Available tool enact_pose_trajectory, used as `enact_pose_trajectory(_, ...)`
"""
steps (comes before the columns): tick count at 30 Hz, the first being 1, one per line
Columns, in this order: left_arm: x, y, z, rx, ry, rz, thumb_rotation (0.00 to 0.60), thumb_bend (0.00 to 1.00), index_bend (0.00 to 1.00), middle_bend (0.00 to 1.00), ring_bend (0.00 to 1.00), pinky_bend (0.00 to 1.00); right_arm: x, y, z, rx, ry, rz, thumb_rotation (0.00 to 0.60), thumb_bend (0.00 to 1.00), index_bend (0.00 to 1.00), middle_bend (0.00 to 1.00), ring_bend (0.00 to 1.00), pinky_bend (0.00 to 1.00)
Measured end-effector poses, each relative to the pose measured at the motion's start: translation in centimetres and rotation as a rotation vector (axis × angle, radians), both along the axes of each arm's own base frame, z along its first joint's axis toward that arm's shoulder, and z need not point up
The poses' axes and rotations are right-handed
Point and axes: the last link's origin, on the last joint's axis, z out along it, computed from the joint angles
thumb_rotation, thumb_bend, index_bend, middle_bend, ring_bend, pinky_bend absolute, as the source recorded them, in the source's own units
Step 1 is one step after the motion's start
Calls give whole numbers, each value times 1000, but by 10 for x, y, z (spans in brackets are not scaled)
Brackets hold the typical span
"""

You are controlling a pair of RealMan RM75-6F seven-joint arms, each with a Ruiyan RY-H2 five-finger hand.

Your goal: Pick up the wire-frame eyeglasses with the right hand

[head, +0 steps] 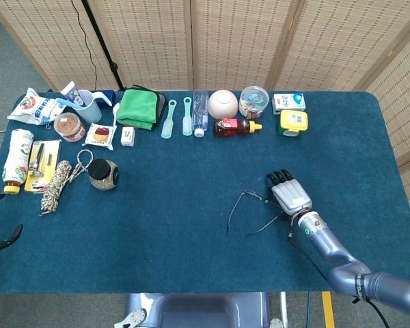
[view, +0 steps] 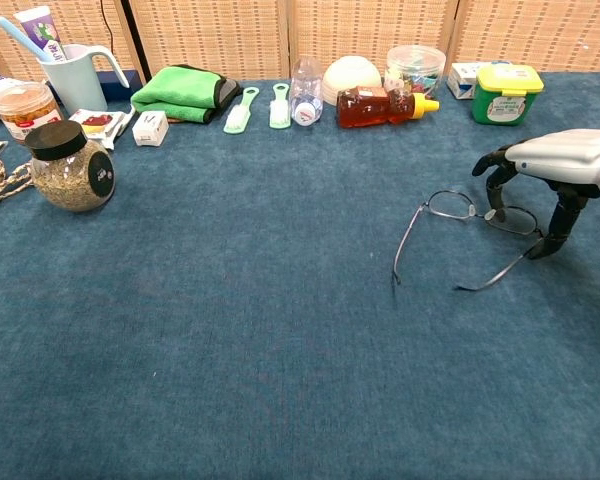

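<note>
The right hand (view: 546, 178) arches over the eyeglasses (view: 467, 222) on the bench (view: 230, 330), fingertips (view: 496, 212) touching the frame, not yet closed around it.

worktop (head: 191, 225): deep teal-blue cloth, faintly mottled
robot hand (head: 290, 195): silver-grey back, black fingers (view: 496, 192)
eyeglasses (view: 468, 208): thin dark wire frame, clear lenses, at the robot hand's fingertips
container (view: 507, 93): green with yellow lid, beyond the robot hand
bottle (view: 378, 105): amber-red with yellow cap, beyond the robot hand, to its left
folded cloth (head: 139, 108): bright green, far left of the robot hand
jar (view: 72, 165): black lid, speckled tan contents
screen (head: 232, 41): beige woven lattice
</note>
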Motion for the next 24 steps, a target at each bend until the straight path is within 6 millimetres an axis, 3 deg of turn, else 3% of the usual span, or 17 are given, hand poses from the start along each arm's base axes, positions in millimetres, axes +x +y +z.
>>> enact_pose_trajectory(10, -1, -1, 0, 1, -3, 3, 278, 249, 201, 26, 55, 82, 1, -7, -1, -29, -26, -29, 600, 28, 603, 201, 95, 33)
enact_pose_trajectory(24, -1, -1, 0, 3, -2, 5, 280, 250, 201, 25, 54, 82, 0, -20, -7, -68, -50, -72, 600, 40, 667, 254, 146, 61)
